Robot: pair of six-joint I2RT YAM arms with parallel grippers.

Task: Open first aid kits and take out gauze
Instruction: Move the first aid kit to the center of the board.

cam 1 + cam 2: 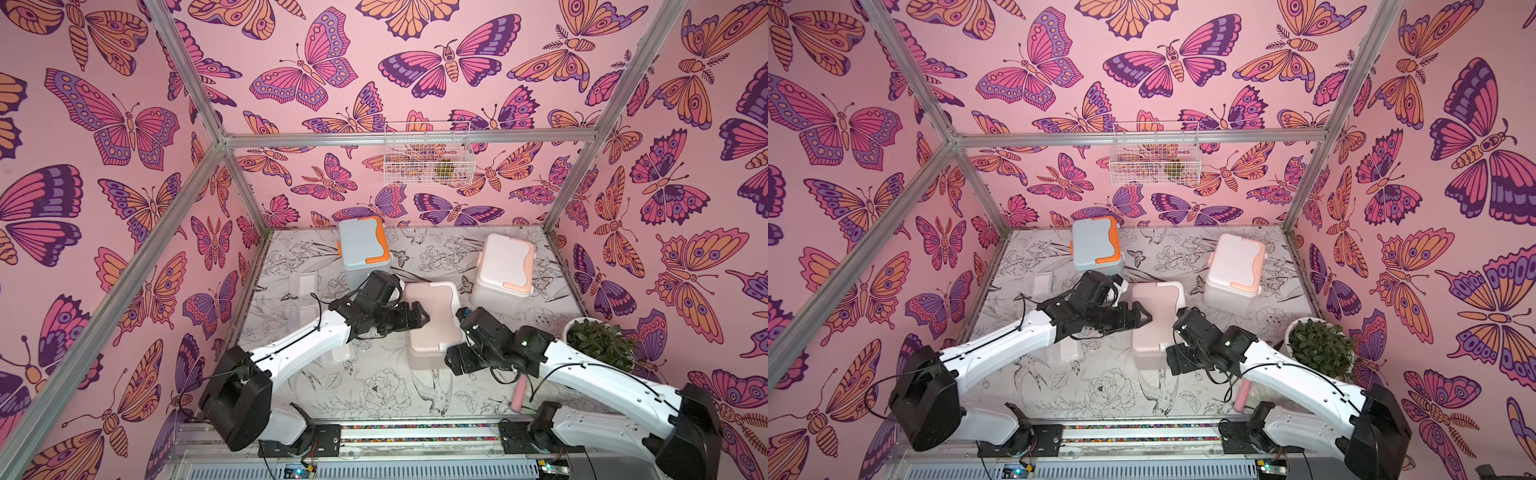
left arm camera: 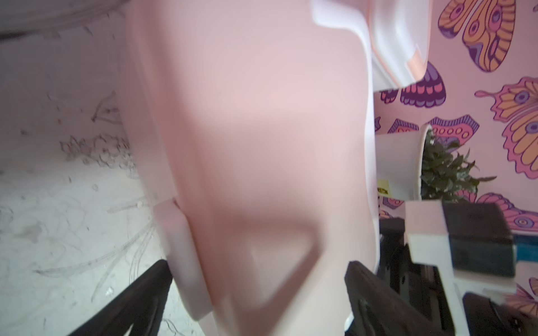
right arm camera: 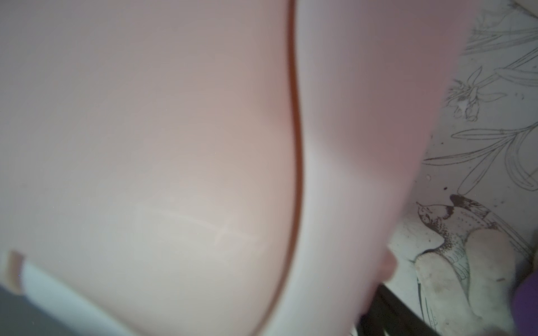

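Floral-print worktop (image 1: 374, 390) bears dusty pink rounded plastic lidded box (image 1: 436, 328), probably light, stiff, slick. Wide-spread left claw (image 1: 423, 316) faces its lid; right claw (image 1: 452, 356) also wide open. Grip the white handle (image 1: 455, 293).

This is looking like a robotics lab test cell, not a lived-in room. An aluminium frame (image 1: 409, 139) is boxing in the space, with butterfly-printed panels (image 1: 316, 62) standing in as walls. A left arm (image 1: 299, 345) and a right arm (image 1: 590, 370) are reaching in from a metal rail (image 1: 415, 434) at the front, with a circuit board (image 1: 297, 471) showing below. A flower-printed sheet is covering the surface (image 1: 374, 386), and a wire basket (image 1: 428, 153) and a potted plant (image 1: 600, 343) are dressing the set.
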